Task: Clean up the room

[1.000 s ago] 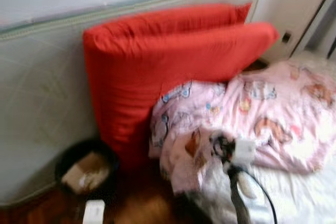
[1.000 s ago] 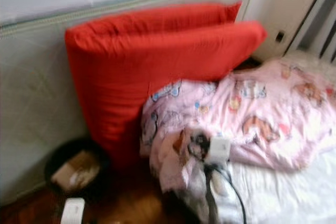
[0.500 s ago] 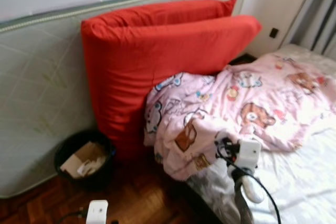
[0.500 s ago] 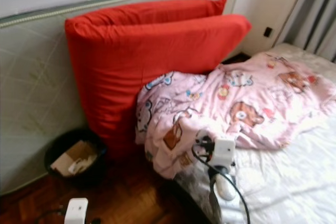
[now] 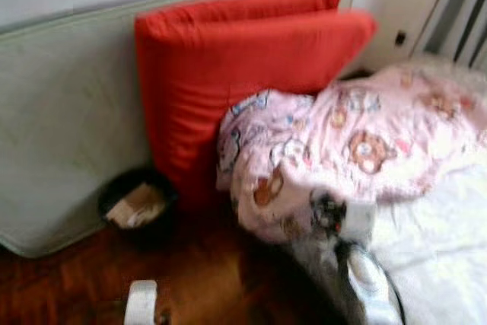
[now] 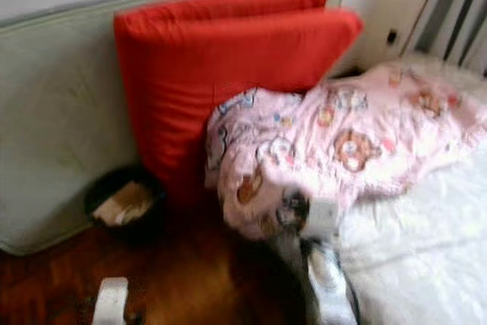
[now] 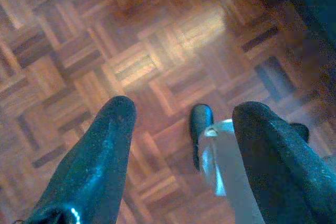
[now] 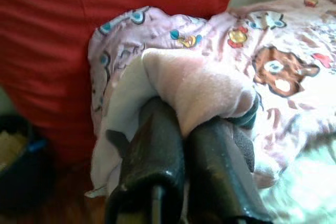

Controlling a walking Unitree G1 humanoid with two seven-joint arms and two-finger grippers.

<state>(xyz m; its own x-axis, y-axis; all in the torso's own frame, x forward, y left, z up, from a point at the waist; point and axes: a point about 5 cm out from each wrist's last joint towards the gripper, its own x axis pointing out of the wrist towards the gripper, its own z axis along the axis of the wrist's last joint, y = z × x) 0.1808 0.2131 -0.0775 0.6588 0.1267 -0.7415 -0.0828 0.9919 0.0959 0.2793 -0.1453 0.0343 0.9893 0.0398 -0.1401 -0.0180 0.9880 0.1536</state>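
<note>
Two fingers of the right gripper [image 8: 181,129] pinch the pink blanket [image 5: 342,142] fold. Left gripper [image 7: 181,129] hangs open. A hard pull may slip the fold free.

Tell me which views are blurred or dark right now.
Both eye views are motion-blurred: blanket print and bin are smeared. Right wrist view is sharp, right gripper pinching the blanket. Left wrist view is dim and bluish, left gripper over floor.

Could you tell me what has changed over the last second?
Mostly the camera shifted. The right gripper stays shut on the pink blanket, its edge now bunched nearer the bed corner. The red cushions, mattress, bin and open left gripper look unchanged.
</note>
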